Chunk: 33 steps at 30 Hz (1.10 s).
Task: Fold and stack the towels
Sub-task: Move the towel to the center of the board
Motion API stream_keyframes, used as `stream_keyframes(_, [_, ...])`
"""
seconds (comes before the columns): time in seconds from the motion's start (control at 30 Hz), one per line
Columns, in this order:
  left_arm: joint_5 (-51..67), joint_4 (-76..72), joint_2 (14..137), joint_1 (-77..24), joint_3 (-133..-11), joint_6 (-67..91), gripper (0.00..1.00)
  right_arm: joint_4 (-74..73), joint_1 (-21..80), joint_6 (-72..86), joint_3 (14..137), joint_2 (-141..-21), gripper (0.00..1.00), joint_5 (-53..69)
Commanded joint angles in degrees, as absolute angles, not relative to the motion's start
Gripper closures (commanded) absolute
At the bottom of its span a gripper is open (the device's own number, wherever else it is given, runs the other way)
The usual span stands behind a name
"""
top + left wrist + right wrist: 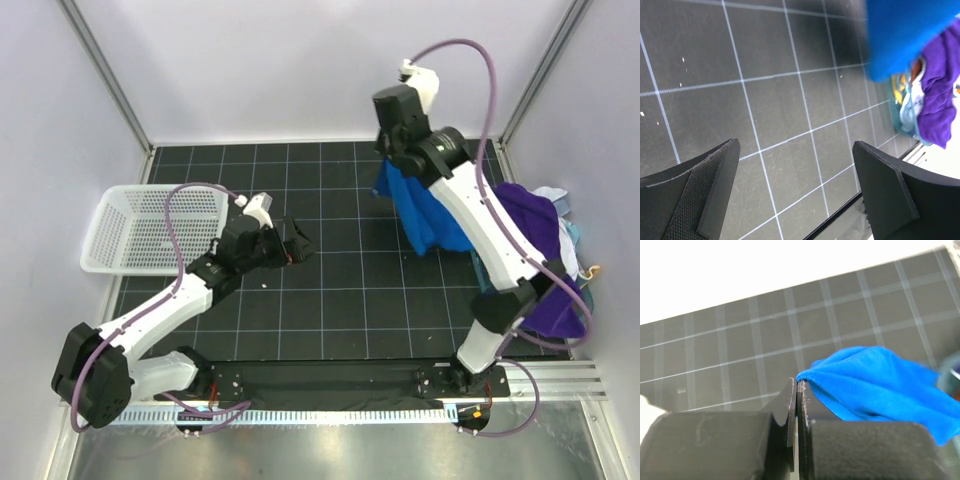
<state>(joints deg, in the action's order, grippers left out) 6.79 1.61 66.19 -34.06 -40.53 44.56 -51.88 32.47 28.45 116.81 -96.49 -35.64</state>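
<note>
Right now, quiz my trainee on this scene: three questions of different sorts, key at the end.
1. True or false: the right claw is shut on the blue towel.
2. The left claw is: A) open and empty; B) shut on a white cloth; C) gripping a cable.
3. On which arm's side does the white basket sit?
Key: 1 true; 2 A; 3 the left arm's.

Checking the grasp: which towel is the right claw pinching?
The blue towel: its edge is clamped in the shut right claw, whereas the purple towel lies ungripped further right.
</note>
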Motion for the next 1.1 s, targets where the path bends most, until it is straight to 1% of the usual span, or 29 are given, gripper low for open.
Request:
stream_keyframes(0.0, [4.4,2.7,63.1,-34.0,-43.5,43.8,0.00,-56.4,38.0,25.5,130.6,-100.9,0.99,-38.5])
stream_keyframes(0.03, [3.7,2.9,62.2,-34.0,-43.6,43.8,0.00,-56.9,39.0,25.2,132.8,-103.4,0.99,-38.7])
stream_keyframes(0.1, [2.6,4.4,61.1,-33.9,-43.9,43.7,0.00,-57.5,40.9,25.0,137.1,-104.8,0.99,-38.8])
stream_keyframes(0.13, [1.3,5.2,60.6,-33.9,-44.0,43.6,0.00,-57.6,41.2,25.4,137.3,-104.9,0.99,-38.6])
stream_keyframes(0.2, [-1.1,7.1,59.6,-33.8,-43.9,43.7,0.00,-56.3,41.7,27.0,132.1,-103.4,0.99,-37.7])
stream_keyframes(0.23, [-3.8,7.9,58.2,-33.8,-43.7,44.0,0.00,-55.0,41.8,27.4,128.4,-100.1,0.99,-37.2])
stream_keyframes(0.27, [-5.0,8.6,57.4,-33.8,-43.2,44.4,0.00,-51.4,42.0,28.0,119.0,-98.2,0.99,-35.5])
stream_keyframes(0.33, [-7.3,9.3,55.1,-33.4,-42.1,44.9,0.00,-47.1,42.9,30.2,108.7,-93.9,0.99,-34.0])
stream_keyframes(0.37, [-9.2,9.8,54.7,-33.3,-41.8,45.3,0.00,-43.8,43.2,31.1,99.0,-90.2,0.99,-33.4])
stream_keyframes(0.43, [-11.2,11.2,53.8,-33.0,-41.5,45.4,0.00,-40.6,44.5,33.9,89.5,-86.2,0.99,-32.3])
stream_keyframes(0.47, [-12.5,11.6,53.5,-33.0,-41.5,45.5,0.01,-38.7,45.8,35.1,80.8,-82.5,0.99,-32.2])
stream_keyframes(0.53, [-13.4,12.2,53.8,-33.0,-41.1,45.9,0.00,-35.9,47.6,37.3,72.1,-79.2,0.99,-30.8])
stream_keyframes(0.57, [-14.0,12.2,54.7,-33.0,-41.0,46.6,0.01,-34.5,50.2,40.1,65.3,-76.2,0.99,-30.8])
stream_keyframes(0.63, [-14.2,12.6,56.5,-32.9,-41.0,47.1,0.02,-34.6,53.3,42.6,60.1,-74.3,0.99,-33.5])
stream_keyframes(0.67, [-14.3,12.6,57.6,-32.9,-41.3,47.4,0.03,-37.8,56.7,46.4,57.1,-73.7,0.99,-35.4])
stream_keyframes(0.73, [-13.8,12.6,60.9,-32.9,-41.6,47.2,0.04,-43.4,59.4,50.3,53.8,-71.1,0.99,-40.5])
stream_keyframes(0.83, [-13.3,12.3,65.2,-32.9,-42.2,46.8,0.07,-48.4,60.7,56.9,51.6,-66.5,0.99,-43.7])
stream_keyframes(0.97, [-13.6,11.5,70.0,-32.9,-42.5,47.3,0.11,-48.6,62.7,60.7,48.8,-60.6,0.99,-44.3])
stream_keyframes(1.0, [-13.8,11.3,70.8,-32.9,-43.0,47.3,0.12,-48.6,64.3,62.0,49.0,-60.1,0.99,-45.3])
stream_keyframes(1.07, [-13.7,11.3,73.5,-32.9,-43.4,47.2,0.12,-46.0,70.9,64.1,49.3,-60.2,0.99,-47.5])
